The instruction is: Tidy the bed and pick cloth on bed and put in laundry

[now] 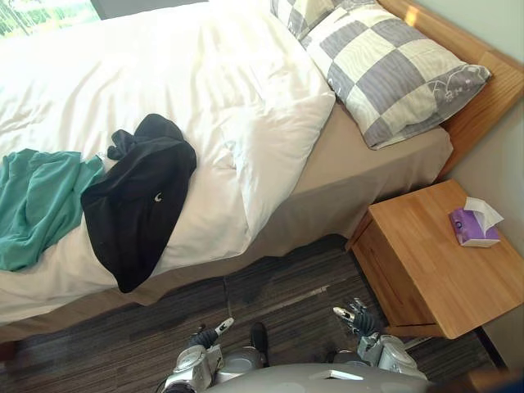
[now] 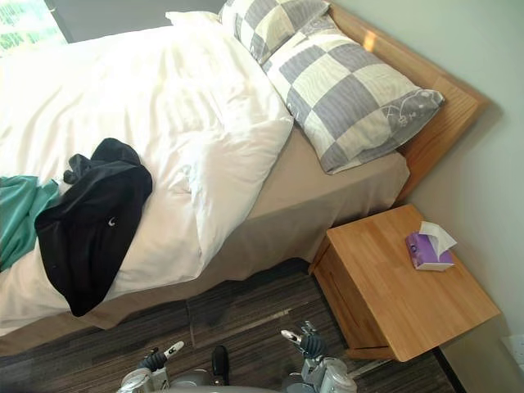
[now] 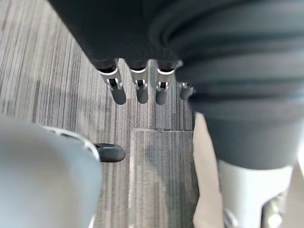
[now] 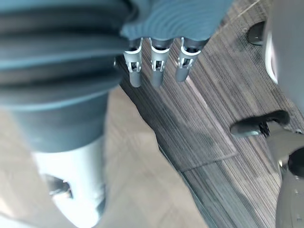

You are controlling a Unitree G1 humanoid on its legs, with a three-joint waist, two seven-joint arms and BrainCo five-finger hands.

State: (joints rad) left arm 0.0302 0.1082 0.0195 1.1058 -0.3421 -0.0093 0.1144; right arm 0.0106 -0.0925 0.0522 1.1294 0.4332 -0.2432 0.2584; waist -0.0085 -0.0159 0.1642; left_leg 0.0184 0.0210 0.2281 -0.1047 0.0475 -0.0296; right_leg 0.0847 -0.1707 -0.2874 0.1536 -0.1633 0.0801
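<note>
We stand at the side of the bed (image 1: 360,168), whose tan sheet shows bare along its near edge and below the pillows. A white duvet (image 1: 205,74) covers most of it, rumpled, with one corner folded back towards the head end. Two grey-and-cream checked pillows (image 1: 401,70) lie against the wooden headboard (image 1: 491,90). A wooden bedside table (image 1: 442,262) stands just beside the bed on the striped grey carpet (image 1: 286,295). On the duvet, near the edge closest to us, lies a black garment (image 1: 139,205), its lower end hanging over the side of the mattress. A teal cloth (image 1: 37,201) lies touching it on the side away from the pillows. Our left hand (image 1: 209,334) and right hand (image 1: 356,318) hang low above the carpet, well apart from the clothes. Each has its fingers (image 3: 141,90) (image 4: 156,71) straight, side by side and holding nothing. A purple tissue box (image 1: 473,225) sits on the table's far corner.
</note>
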